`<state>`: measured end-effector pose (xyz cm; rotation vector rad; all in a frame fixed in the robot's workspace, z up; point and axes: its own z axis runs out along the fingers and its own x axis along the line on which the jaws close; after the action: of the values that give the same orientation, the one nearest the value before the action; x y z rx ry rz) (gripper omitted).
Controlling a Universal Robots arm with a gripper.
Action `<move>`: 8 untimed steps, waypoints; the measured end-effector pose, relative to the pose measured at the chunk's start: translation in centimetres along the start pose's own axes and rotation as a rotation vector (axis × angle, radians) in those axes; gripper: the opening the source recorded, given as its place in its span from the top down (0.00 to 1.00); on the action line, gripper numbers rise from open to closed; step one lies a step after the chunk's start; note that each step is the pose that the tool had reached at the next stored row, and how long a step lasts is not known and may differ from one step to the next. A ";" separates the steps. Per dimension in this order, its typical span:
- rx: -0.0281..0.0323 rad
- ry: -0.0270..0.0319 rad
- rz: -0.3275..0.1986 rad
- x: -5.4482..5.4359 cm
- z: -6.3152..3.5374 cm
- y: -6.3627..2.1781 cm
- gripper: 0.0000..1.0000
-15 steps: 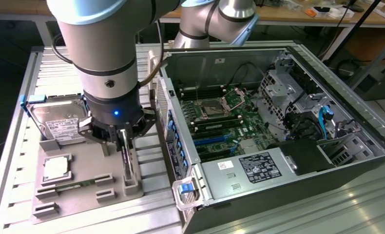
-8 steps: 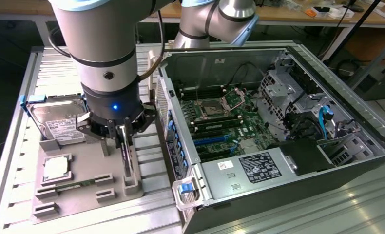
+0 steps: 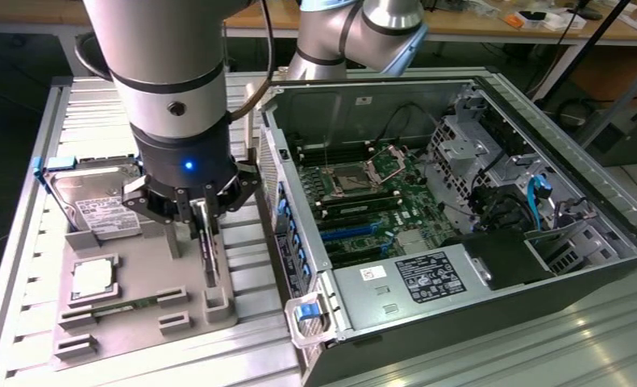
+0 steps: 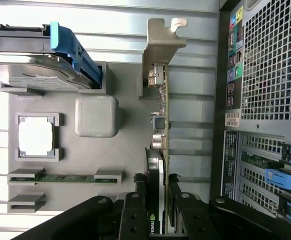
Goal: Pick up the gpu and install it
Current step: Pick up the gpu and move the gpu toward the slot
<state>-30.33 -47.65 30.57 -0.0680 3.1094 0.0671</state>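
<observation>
Open grey metal computer case (image 3: 330, 105) beside my claw (image 3: 203, 222), no card installed. Grey plastic parts tray (image 3: 135, 306) under me. Thin green-board gpu (image 4: 161, 100) with silver bracket stands edgewise in the tray, my claw clamped on it. Lift and install left.

Grey fixture tray (image 3: 135, 334) lay on slatted table (image 3: 82, 105); hard drive (image 3: 93, 197), processor chip (image 3: 93, 276) and memory stick (image 3: 119, 306) sat in separate recesses. Open computer case (image 3: 340, 105) stood just beside.
</observation>
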 end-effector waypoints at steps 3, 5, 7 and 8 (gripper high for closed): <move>0.0000 0.0000 0.000 0.0 -0.56 0.02 0.73; 0.0000 0.0000 0.000 0.0 -0.86 0.04 0.73; 0.0001 0.0000 0.000 0.0 -1.22 0.05 0.73; 0.0001 0.0001 0.000 0.0 -1.41 0.06 0.73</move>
<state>-30.33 -47.64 31.99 -0.0679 3.1094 0.0670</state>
